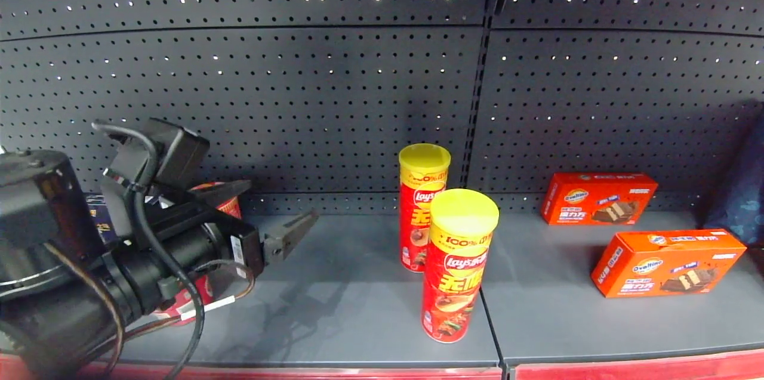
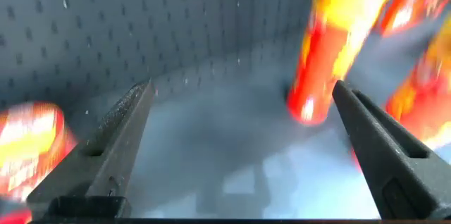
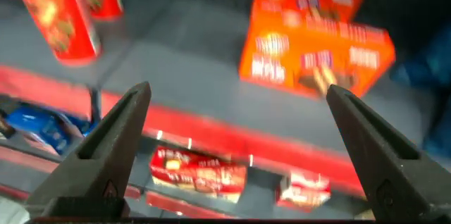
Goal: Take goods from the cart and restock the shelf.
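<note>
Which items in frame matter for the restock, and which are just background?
Job: shelf, front chip can, rear chip can, front orange box, rear orange box, open left hand, open right hand.
Background: pegboard back panel, blue pack at right edge.

A shop aisle — a grey metal shelf [image 1: 358, 290] with a perforated back panel [image 1: 298, 99] and a red front strip [image 1: 627, 368], stocked with packaged snacks: two tall chip cans [image 1: 459, 266], two orange boxes [image 1: 668, 263], and more packets [image 3: 199, 173] on the level below.
</note>
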Robot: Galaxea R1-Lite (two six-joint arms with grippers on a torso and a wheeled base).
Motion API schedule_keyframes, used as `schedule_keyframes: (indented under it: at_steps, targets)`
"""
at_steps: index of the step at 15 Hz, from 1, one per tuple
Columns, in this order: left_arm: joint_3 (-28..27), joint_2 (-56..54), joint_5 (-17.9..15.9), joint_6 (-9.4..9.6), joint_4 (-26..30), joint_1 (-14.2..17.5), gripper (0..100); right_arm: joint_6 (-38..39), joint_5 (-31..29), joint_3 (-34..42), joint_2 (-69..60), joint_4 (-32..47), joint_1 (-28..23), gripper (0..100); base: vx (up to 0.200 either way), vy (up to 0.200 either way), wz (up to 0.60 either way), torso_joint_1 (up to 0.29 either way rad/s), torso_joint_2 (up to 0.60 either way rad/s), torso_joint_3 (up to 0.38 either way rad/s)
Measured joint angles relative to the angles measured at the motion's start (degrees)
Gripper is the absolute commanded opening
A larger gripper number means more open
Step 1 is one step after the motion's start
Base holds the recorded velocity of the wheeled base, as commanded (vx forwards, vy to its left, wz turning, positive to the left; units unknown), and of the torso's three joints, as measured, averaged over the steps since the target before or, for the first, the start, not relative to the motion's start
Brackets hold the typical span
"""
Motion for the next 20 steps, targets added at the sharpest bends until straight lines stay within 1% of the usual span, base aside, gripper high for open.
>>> schedule_keyframes:
  at_steps: [2,4,8,9,12,15,20]
  targets:
    - [2.17,-1.16,0.21,1.63,0.12,-0.27,100,-0.21,0.33,-3.72,10.17,-6.39,1.41,100,0.0,0.0,0.0,0.0,0.0,0.0]
    - [2.72,-0.94,0.4,2.24,0.2,-0.28,100,0.39,-1.32,-6.72,20.39,-11.61,4.24,100,0.0,0.0,0.0,0.0,0.0,0.0]
    - [2.95,1.35,0.95,2.35,0.22,-0.24,100,10.03,-10.65,-12.73,38.01,-15.14,19.49,100,0.0,0.0,0.0,0.0,0.0,0.0]
    - [2.95,1.77,1.06,2.35,0.22,-0.2,100,11.19,-11.65,-13.56,41.37,-15.4,21.22,100,0.0,0.0,0.0,0.0,0.0,0.0]
    - [3.13,2.4,1.3,2.33,0.28,0.09,100,12.07,-12.5,-14.38,49.03,-15.6,24.5,100,0.0,0.0,0.0,0.0,0.0,0.0]
    - [3.04,3.23,1.33,2.33,0.2,0.24,100,12.12,-12.71,-14.71,53.99,-15.66,27.78,100,0.0,0.0,0.0,0.0,0.0,0.0]
    - [2.95,4.11,1.17,2.24,0.17,0.35,100,12.12,-12.89,-17.19,59.59,-15.84,29.9,100,0.0,0.0,0.0,0.0,0.0,0.0]
